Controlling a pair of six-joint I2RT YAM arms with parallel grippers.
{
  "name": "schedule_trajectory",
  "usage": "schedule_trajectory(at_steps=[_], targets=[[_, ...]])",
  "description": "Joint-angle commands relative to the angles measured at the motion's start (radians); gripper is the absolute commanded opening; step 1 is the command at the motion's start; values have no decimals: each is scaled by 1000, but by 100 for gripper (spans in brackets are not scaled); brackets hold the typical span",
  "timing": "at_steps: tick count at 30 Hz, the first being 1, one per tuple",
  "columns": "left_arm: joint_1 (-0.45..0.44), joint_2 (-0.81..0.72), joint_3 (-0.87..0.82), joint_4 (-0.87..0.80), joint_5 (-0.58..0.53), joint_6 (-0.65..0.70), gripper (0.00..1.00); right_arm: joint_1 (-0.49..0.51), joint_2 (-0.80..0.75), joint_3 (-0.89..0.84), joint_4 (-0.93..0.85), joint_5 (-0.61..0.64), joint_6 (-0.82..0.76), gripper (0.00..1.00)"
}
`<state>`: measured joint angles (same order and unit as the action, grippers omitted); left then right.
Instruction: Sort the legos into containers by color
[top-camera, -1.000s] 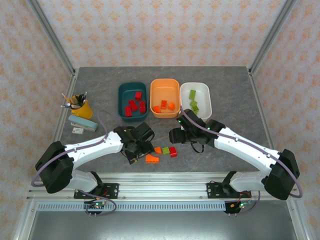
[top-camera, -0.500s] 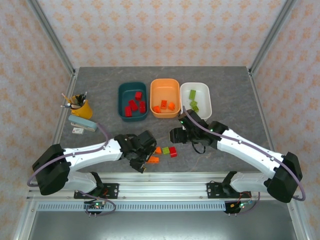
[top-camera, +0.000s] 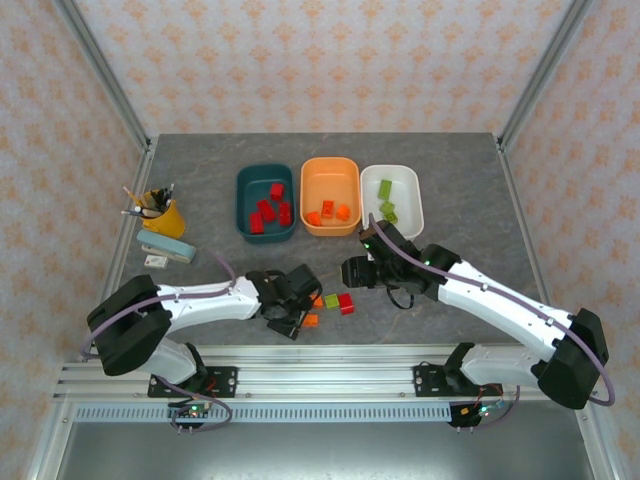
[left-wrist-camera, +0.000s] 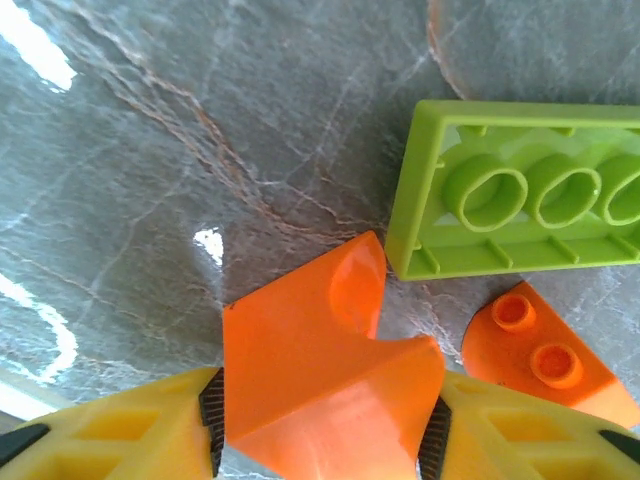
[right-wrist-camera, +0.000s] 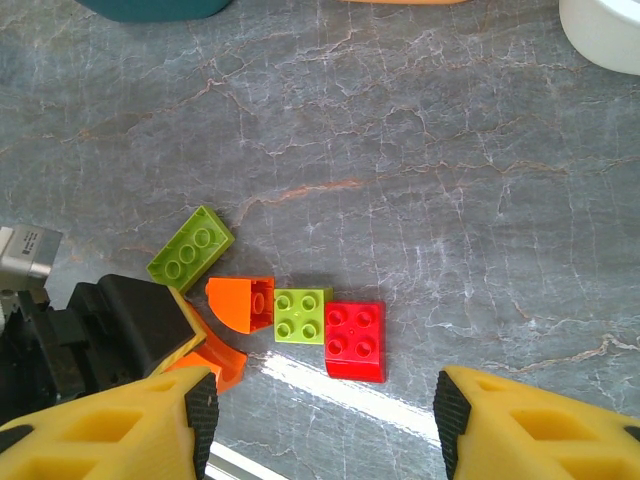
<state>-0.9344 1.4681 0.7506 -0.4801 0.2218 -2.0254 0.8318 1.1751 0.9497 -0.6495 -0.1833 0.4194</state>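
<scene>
Left gripper (left-wrist-camera: 322, 437) clamps orange lego (left-wrist-camera: 310, 370); lime lego (left-wrist-camera: 520, 190) just beyond it, bare worktop (left-wrist-camera: 150, 150) beside, front edge near. Right gripper (right-wrist-camera: 320, 395) open.

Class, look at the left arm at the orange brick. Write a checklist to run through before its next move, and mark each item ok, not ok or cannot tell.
1. Orange brick sits between the left jaws, clamped on both sides: ok.
2. That brick is lifted off the table: cannot tell.
3. Green brick lies apart from the clamped brick: cannot tell; their corners nearly meet.
4. Orange tub has free room: ok.
5. Right jaws are open and empty, above the red brick: ok.
</scene>
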Motion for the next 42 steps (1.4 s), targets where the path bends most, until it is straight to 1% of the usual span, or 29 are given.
schedule_trajectory(at_steps=[1, 4, 7, 9, 10, 13, 16, 19, 22, 25, 28, 30, 33, 37, 39, 40, 42], targets=[[-9, 17, -7, 28, -55, -165, 49, 6, -22, -14, -3, 29, 10, 61], [-9, 24, -4, 24, -63, -157, 42, 6, -20, -15, 1, 31, 16, 61], [-9, -9, 11, -42, -89, -136, 32, 5, -20, -9, 1, 35, 18, 61], [-8, -66, 17, -103, -136, -131, 21, 6, -20, 2, -1, 45, 15, 61], [-8, -95, 17, -126, -162, -129, 18, 5, -22, 9, -3, 52, 11, 61], [6, -181, 36, -200, -223, -99, 16, 3, -22, 39, -14, 80, -8, 61], [45, -228, 105, -286, -251, 7, 15, -16, -22, 82, -17, 98, -22, 61], [103, -230, 205, -339, -263, 149, 15, -49, -19, 123, 5, 98, -25, 61], [200, -176, 308, -346, -231, 326, 15, -93, -9, 156, 43, 73, -14, 62], [284, -65, 472, -372, -210, 522, 15, -134, 20, 182, 81, 40, 7, 62], [341, 100, 671, -393, -191, 718, 15, -162, 61, 211, 105, 22, 19, 62], [372, 247, 851, -434, -173, 848, 13, -178, 81, 226, 118, 17, 33, 62], [401, 488, 1149, -523, -181, 1005, 12, -194, 99, 233, 139, 4, 61, 62], [429, 797, 1564, -644, -205, 1150, 12, -212, 118, 222, 152, -21, 107, 62], [441, 923, 1733, -686, -220, 1200, 11, -214, 115, 214, 155, -25, 121, 62], [448, 971, 1785, -681, -220, 1222, 12, -214, 111, 208, 157, -25, 126, 62], [461, 1016, 1803, -624, -215, 1256, 12, -215, 104, 200, 154, -26, 130, 62]])
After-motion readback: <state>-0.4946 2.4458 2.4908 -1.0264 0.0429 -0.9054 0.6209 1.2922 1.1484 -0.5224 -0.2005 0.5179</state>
